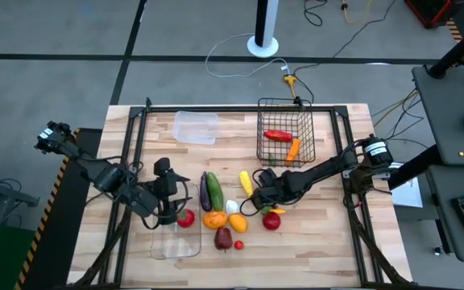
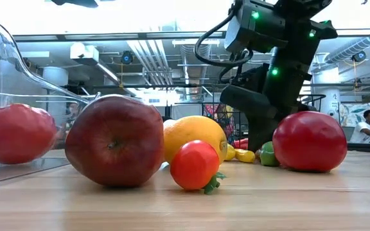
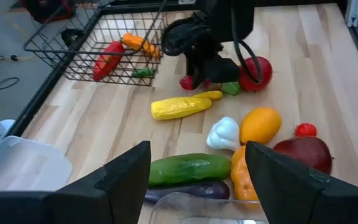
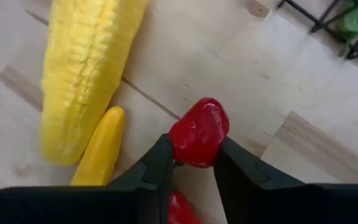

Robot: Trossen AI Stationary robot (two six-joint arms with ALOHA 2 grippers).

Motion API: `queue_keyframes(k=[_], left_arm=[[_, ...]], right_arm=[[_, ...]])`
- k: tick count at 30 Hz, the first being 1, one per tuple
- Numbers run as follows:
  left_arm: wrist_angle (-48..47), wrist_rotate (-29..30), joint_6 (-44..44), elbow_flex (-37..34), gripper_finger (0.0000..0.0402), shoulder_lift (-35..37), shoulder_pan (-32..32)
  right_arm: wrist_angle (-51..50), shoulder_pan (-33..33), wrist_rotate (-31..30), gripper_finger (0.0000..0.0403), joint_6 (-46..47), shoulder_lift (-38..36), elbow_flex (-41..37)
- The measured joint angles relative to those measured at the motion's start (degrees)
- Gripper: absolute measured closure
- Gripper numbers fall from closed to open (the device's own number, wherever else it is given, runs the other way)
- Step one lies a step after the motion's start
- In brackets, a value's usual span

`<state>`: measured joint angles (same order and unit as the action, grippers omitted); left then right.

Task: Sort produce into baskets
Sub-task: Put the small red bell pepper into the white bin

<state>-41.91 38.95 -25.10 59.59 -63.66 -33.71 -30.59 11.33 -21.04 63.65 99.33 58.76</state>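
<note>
Produce lies mid-table: eggplant (image 1: 203,192), cucumber (image 1: 214,189), yellow corn (image 1: 246,184), white bulb (image 1: 232,207), oranges, a dark red apple (image 1: 223,238) and a red tomato (image 1: 271,220). My right gripper (image 1: 259,201) is beside the corn, shut on a small red piece of produce (image 4: 197,134). My left gripper (image 1: 167,205) is open and empty above the clear tub (image 1: 176,242), which holds a red tomato (image 1: 185,217). The black wire basket (image 1: 285,129) holds a red pepper (image 1: 277,135) and a carrot (image 1: 293,149). My right gripper pinches the small red piece by its two sides (image 4: 178,142) between its fingertips. The rounded end sticks out past the tips. The fingers slant down toward the table next to the corn (image 4: 86,68). Whether the piece is clear of the wood, I cannot tell.
A clear plastic tray (image 1: 195,127) lies at the far left of the table. A small yellow pepper (image 4: 98,155) and a green piece (image 3: 231,89) lie close to my right gripper. A black frame (image 1: 139,145) runs round the table.
</note>
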Motion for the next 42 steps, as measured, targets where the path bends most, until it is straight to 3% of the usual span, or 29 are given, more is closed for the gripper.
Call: queue_keyframes(k=[6, 12, 19, 27, 37, 42], left_arm=[[0.72, 0.6, 0.0, -1.83, 0.0158, 0.0, 0.0], [6.2, -3.63, 3.69, -3.48, 0.0158, 0.0, 0.0], [20.38, -7.52, 14.65, -8.13, 0.0158, 0.0, 0.22], [40.23, -9.28, 17.55, -15.76, 0.0158, 0.0, 0.31], [65.91, -9.47, 20.61, -27.26, 0.0158, 0.0, 2.54], [74.33, -9.54, 22.51, -31.6, 0.0158, 0.0, 3.48]], right_arm=[[0.04, 0.46, -0.06, 0.0324, -6.93, -4.3, 0.0], [5.22, 3.14, -0.04, 0.0323, -19.68, -10.59, 0.0], [28.24, 6.85, 0.0, 0.0325, -43.05, -11.29, -0.11], [49.08, 7.8, -0.06, 0.0327, -63.41, -5.47, -0.17], [60.55, 7.78, 0.01, 0.0327, -70.33, -1.29, -0.2], [64.41, 7.78, 0.07, 0.0322, -71.5, -1.27, -0.2]])
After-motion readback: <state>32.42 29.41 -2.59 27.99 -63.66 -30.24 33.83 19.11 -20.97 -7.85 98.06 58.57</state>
